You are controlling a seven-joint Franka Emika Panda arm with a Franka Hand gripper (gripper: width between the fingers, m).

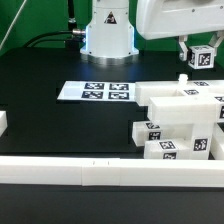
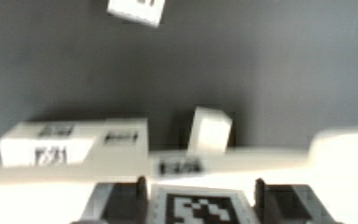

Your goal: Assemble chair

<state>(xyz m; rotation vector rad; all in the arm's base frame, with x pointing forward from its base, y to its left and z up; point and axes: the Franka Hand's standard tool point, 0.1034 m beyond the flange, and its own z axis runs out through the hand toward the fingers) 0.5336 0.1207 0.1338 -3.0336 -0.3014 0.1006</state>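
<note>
White tagged chair piece (image 1: 204,60) clenched in pincer (image 1: 201,52), above piled chair parts (image 1: 175,125); marker board (image 1: 95,91) nearby.

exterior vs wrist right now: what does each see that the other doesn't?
Exterior only: the arm's base and the long white border rail. Wrist only: a close-up of both fingers flanking a tag. Both: the tool shut on a tagged white chair piece, with more tagged chair pieces lying on the black table.
</note>
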